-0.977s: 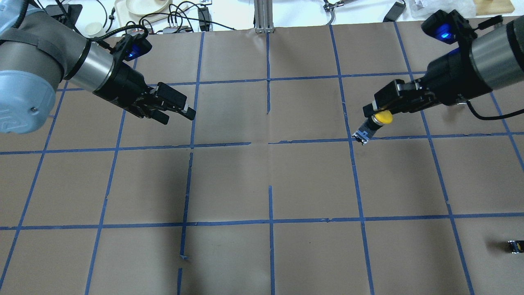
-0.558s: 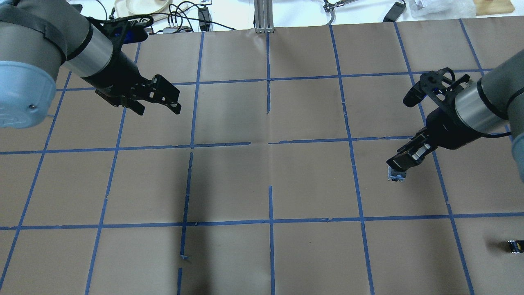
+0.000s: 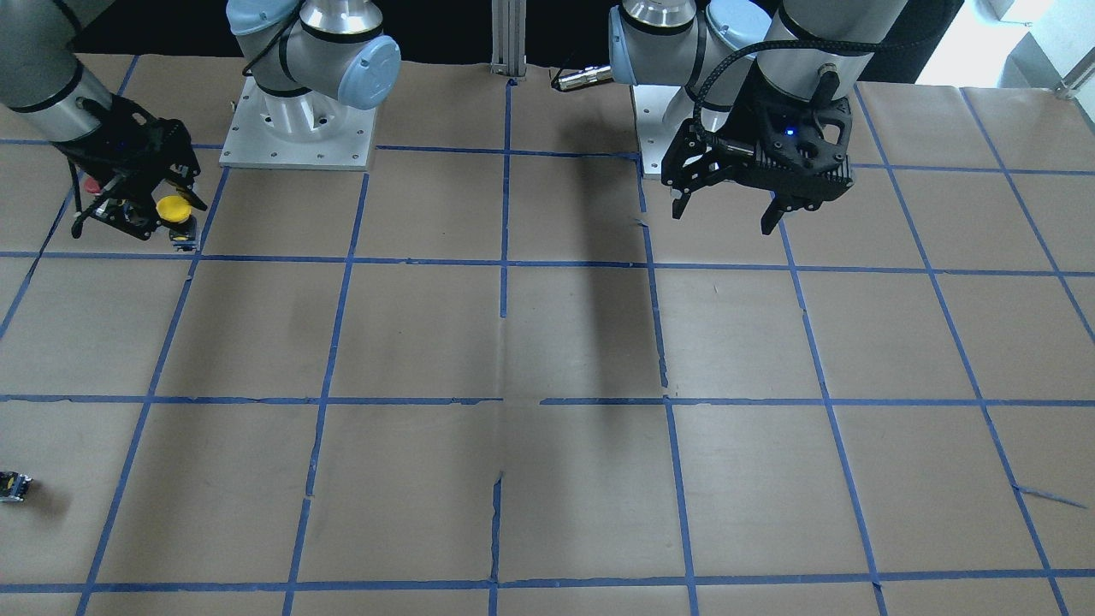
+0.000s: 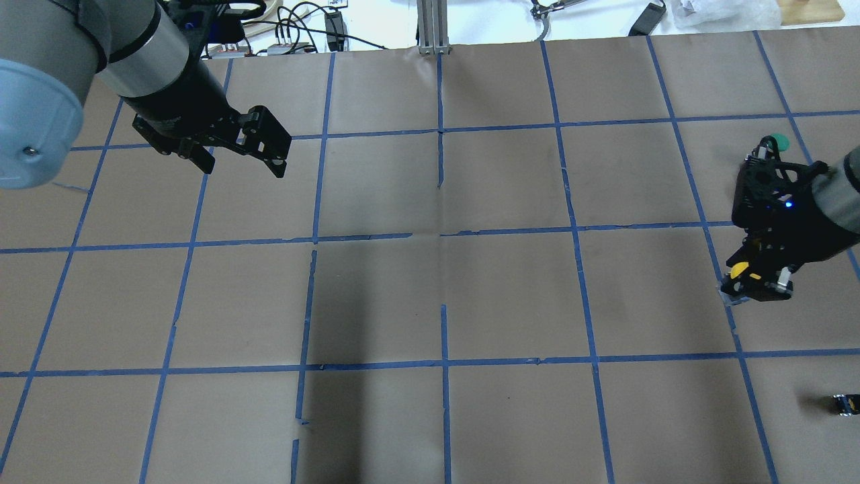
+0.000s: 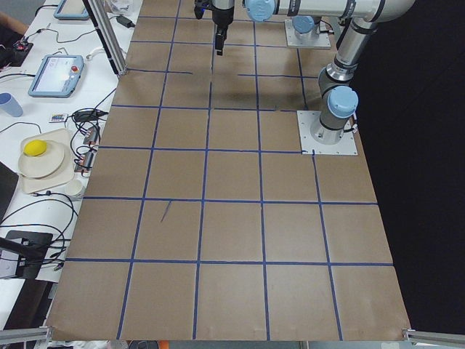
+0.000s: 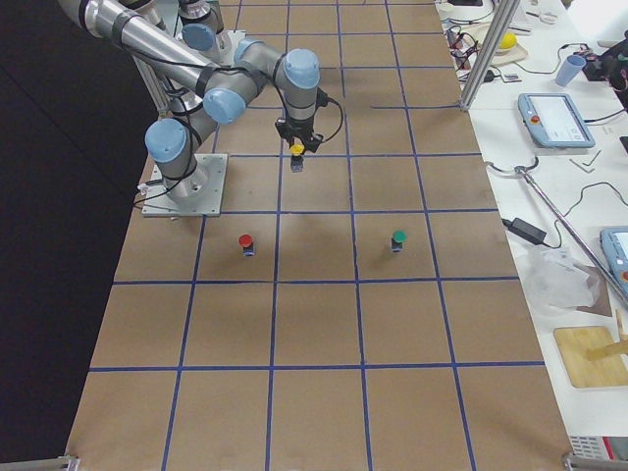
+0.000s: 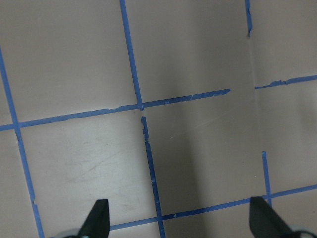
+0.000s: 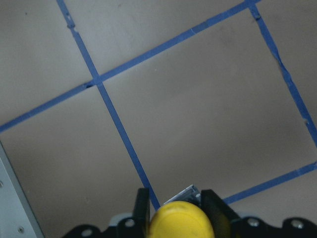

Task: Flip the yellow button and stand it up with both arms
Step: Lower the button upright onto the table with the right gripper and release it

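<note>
We count two arms, the left arm (image 4: 144, 54) and the right arm (image 3: 34, 51), each with one gripper, and three capped buttons: one yellow button (image 3: 174, 208), one red button (image 6: 245, 241), one green button (image 6: 398, 237). One small dark block (image 4: 845, 404) lies on the brown paper (image 3: 547, 342), cut by the picture's edge (a fourth piece or another button's body, we cannot tell). The yellow button is just out in front of the right arm's base plate (image 6: 184, 186), pinched at its sides by the right gripper (image 8: 178, 210). Its cap points up toward the wrist and its grey body down at the paper, its long axis near vertical, over a blue tape line (image 8: 119, 134); its foot hangs well clear of the paper. The red button stands near the plate, to the robot's right of it; the green one stands farther out from it. The left gripper (image 7: 181, 220) hangs above the paper to the robot's left of the plate, fingers spread wide, nothing between them.
</note>
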Motion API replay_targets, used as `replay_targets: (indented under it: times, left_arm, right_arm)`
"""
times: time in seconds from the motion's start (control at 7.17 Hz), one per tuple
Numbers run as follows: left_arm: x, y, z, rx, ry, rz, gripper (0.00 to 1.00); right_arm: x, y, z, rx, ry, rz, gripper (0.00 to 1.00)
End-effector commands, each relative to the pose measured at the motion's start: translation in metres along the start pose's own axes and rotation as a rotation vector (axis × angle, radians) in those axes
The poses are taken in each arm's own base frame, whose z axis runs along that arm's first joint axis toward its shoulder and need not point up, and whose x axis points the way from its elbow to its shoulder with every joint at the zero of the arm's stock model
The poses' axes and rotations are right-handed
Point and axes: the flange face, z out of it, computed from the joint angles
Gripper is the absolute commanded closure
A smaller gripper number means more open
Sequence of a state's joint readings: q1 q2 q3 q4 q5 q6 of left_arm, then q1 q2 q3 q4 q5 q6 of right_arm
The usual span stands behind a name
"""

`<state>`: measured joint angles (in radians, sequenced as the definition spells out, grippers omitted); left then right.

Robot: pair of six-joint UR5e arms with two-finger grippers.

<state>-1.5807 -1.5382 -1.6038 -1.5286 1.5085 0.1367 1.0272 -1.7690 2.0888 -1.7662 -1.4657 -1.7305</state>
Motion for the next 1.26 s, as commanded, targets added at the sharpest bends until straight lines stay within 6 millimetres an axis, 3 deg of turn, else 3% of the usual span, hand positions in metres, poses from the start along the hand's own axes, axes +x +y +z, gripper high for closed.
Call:
replay_targets:
  times: [0.0,0.42,0.56,0.84,1.12]
  left_arm:
    - [0.001,0.000,-0.003,0.006,-0.009,0.003,0.00]
    - [0.002,0.000,-0.003,0.009,-0.008,0.004,0.00]
    - [0.002,0.000,-0.004,0.011,-0.007,0.004,0.00]
    - [0.002,0.000,-0.004,0.012,-0.007,0.005,0.00]
    - [0.002,-0.001,-0.001,0.008,-0.006,0.004,0.00]
  right_arm:
    - [0.028,0.054,0.005,-0.004,0.048,-0.287,0.75]
    - [0.040,0.064,0.017,-0.031,0.004,-0.758,0.75]
    - [0.052,0.080,0.025,-0.071,-0.070,-0.872,0.75]
    - [0.102,0.137,0.032,-0.024,-0.113,-0.997,0.76]
    - [0.150,0.169,0.057,0.004,-0.250,-1.087,0.78]
